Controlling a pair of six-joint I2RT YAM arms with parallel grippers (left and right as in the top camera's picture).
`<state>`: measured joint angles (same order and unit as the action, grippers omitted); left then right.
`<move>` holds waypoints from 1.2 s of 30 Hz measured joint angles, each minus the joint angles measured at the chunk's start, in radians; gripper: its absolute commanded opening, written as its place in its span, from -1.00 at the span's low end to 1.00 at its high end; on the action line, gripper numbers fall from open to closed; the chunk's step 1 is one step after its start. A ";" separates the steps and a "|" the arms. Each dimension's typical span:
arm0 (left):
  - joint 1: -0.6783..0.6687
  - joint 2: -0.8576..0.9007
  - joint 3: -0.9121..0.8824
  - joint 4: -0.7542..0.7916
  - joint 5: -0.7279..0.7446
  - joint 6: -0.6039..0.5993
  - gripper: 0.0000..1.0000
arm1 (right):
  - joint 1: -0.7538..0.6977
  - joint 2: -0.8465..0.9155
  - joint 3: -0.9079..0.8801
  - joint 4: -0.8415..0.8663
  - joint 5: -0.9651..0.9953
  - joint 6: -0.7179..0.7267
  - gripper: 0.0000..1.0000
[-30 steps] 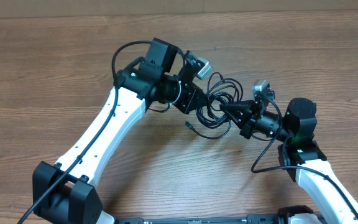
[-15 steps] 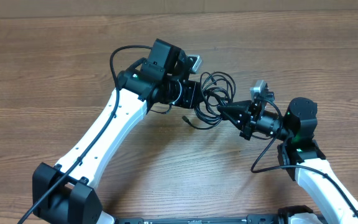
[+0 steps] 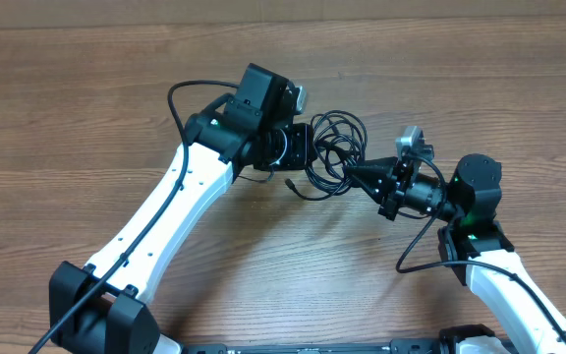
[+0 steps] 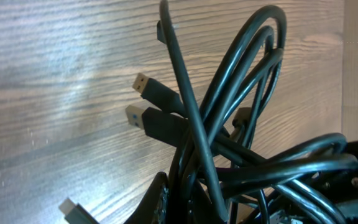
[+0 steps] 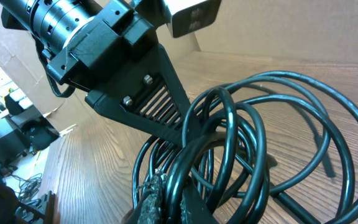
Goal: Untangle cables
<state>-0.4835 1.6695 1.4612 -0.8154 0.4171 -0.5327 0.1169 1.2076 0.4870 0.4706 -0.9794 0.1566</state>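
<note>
The cables point(image 3: 334, 147) are seen as one tangled bundle of thin, glossy black loops, gathered between the two arms over the middle of the wooden table point(image 3: 86, 108). The left gripper point(image 3: 310, 160) is closed on strands at the bundle's left side, and the right gripper point(image 3: 351, 173) is clamped on strands at its right. Two flat metal-tipped plug ends point(image 4: 143, 83) are shown jutting from the loops in the left wrist view.

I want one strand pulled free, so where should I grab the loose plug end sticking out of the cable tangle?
Probably just behind the plug, on the strand curving out from the tangle. Come down from the robot's side: that end sticks out over bare table, clear of the left gripper and right gripper.
</note>
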 measured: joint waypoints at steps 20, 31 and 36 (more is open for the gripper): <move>-0.001 -0.002 0.000 -0.079 -0.195 -0.434 -0.91 | 0.007 0.000 0.000 -0.022 -0.011 0.000 -0.93; 0.000 -0.002 0.000 -0.097 -0.236 -0.497 -0.91 | 0.008 0.000 0.000 -0.022 -0.012 0.000 -0.93; 0.005 -0.002 0.003 -0.170 -0.233 -0.662 -0.91 | 0.014 0.000 -0.001 -0.023 -0.016 0.000 -0.92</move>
<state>-0.4782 1.6680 1.4647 -0.9855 0.1844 -1.1946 0.1310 1.2076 0.4862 0.4473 -0.9951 0.1566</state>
